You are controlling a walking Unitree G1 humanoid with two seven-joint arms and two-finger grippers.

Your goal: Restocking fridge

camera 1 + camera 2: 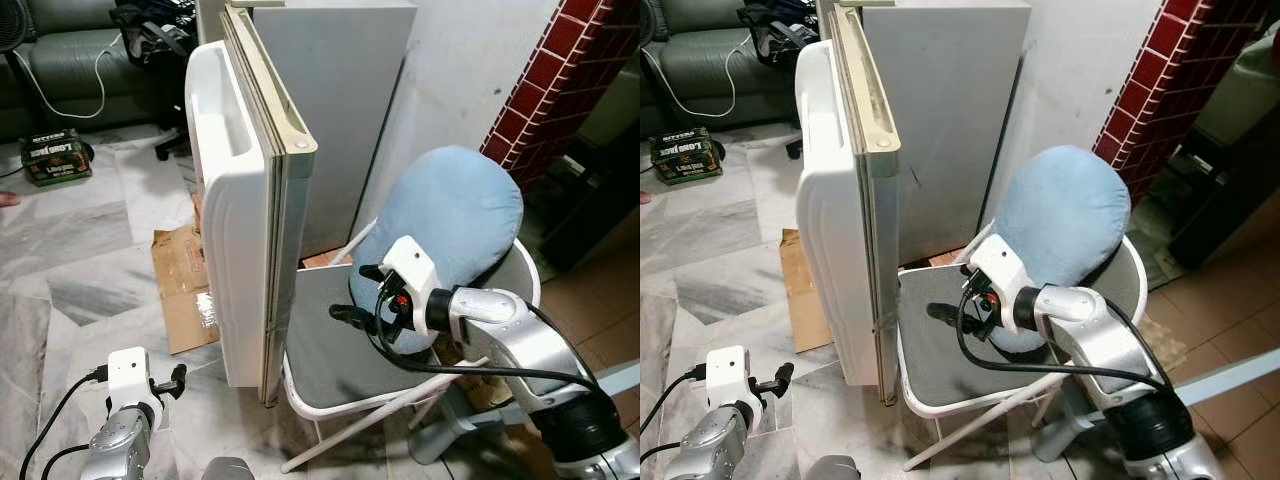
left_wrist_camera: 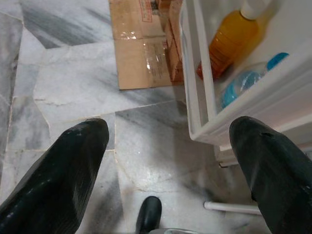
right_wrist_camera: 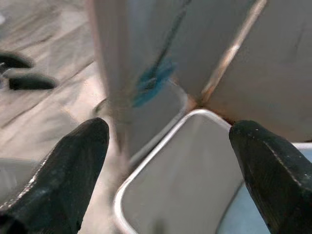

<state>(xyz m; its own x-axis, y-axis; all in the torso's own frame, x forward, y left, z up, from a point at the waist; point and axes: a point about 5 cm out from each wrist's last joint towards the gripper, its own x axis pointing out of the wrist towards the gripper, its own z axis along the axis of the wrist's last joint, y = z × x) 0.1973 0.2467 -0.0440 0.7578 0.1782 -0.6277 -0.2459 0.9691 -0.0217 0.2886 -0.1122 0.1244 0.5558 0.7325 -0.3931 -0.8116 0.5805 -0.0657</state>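
Both pincers gape wide, holding nothing. Right pincer (image 1: 952, 312) hovers over the chair (image 1: 940, 385) beside the fridge door (image 1: 245, 220). Left pincer (image 1: 180, 378) hangs low above the floor (image 1: 90, 260).

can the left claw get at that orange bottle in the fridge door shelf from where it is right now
Probably yes. The left claw is open, low beside the fridge door, and looks straight at the orange bottle in the door shelf. Only the shelf's front wall lies between, so it must reach over.

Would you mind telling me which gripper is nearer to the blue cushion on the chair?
Right. The right gripper hovers over the chair seat, just beside the blue cushion; the left gripper sits low beyond the open fridge door.
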